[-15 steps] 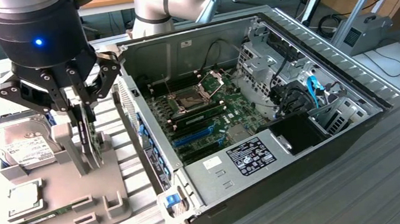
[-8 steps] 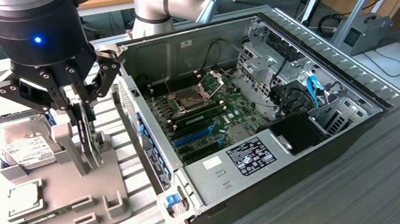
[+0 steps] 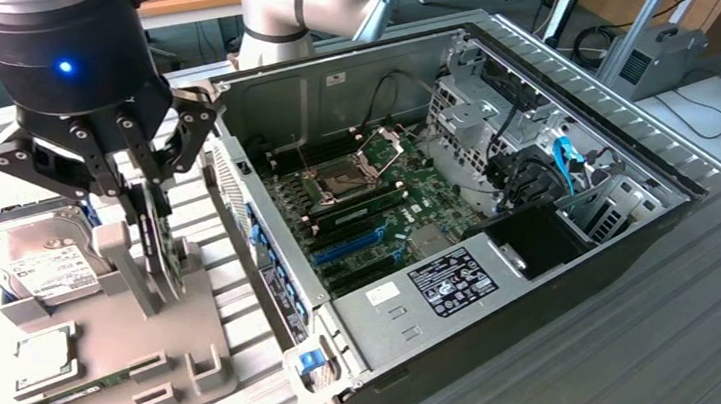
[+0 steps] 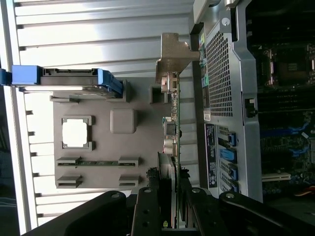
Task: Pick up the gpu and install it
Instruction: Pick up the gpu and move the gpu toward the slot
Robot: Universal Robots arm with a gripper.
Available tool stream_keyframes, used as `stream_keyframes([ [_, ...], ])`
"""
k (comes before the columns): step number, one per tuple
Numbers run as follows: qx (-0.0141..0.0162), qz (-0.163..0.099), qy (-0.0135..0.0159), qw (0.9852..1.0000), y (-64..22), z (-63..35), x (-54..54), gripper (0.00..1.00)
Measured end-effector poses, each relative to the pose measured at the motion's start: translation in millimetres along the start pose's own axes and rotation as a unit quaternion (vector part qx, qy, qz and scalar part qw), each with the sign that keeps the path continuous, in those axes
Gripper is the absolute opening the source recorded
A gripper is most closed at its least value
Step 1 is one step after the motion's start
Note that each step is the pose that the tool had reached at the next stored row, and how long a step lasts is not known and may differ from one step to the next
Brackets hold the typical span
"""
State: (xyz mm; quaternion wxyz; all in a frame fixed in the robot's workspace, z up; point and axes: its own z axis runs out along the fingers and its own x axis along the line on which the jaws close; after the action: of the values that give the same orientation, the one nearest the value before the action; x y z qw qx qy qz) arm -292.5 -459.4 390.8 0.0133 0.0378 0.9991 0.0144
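My gripper (image 3: 152, 216) is pinched narrow on the top edge of the gpu (image 3: 169, 260), which stands on edge in the gray holder (image 3: 107, 339) just beside the open case (image 3: 322, 90); I reckon it's light, stiff but fragile, so bare board edge only, never the fan.

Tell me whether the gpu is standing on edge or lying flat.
Standing on edge: the gpu sits upright in the gray holder.

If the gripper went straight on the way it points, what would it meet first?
The gpu. It stands on edge in the gray holder, directly under the gripper, which is at the card's top edge. Whether they touch is unclear.
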Motion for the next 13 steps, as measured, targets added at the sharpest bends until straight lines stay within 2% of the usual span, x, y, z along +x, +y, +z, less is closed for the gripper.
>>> stream_keyframes([
  [13, 0.0, 0.0, 0.0, 1.0, 0.1, -3.9, -0.1, 0.26],
])
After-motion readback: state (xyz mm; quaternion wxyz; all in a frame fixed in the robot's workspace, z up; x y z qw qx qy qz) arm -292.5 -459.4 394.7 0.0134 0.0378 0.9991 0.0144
